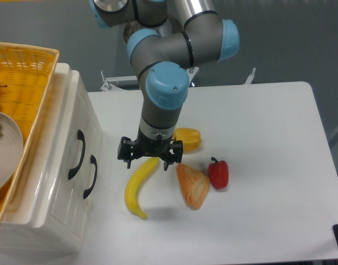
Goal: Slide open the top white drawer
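White table (268, 138), grey wall behind, top white drawer (75, 149) shut, banana (138, 187)

The gripper (150, 156) hangs with jaws spread above a banana (139, 187) on the worktop (268, 127), apart from the top drawer (75, 141), which sits closed. A croissant (192, 185) and red pepper (219, 173) lie just beside.

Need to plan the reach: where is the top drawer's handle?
At the camera view's left, on the white cabinet's front: the upper black handle, left of the tool and banana.
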Available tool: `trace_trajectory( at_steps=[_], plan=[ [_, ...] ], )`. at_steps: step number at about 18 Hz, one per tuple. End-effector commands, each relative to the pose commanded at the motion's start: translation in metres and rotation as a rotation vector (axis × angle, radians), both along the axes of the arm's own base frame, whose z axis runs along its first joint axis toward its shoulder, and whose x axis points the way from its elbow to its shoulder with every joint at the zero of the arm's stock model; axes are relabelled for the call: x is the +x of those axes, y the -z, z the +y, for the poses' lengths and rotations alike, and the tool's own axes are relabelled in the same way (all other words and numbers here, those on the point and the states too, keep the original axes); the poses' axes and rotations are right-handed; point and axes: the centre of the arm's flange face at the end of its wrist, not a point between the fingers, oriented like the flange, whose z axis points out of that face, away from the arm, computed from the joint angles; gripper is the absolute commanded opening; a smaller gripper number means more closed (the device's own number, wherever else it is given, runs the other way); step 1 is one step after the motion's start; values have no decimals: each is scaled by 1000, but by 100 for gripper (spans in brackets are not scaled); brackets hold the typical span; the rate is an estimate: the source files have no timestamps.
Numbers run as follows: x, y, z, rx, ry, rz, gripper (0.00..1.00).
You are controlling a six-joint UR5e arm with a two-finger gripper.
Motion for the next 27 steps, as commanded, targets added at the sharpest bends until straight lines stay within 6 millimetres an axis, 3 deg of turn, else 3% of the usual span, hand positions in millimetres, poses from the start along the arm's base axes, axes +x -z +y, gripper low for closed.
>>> trace_trajectory(
  at_steps=[11,14,27],
  plan=[
    [30,-6,14,17,-34,-51,100],
    [34,-11,11,7,-104,-87,100],
    [55,-18,12,32,-97,-161,100]
  ],
)
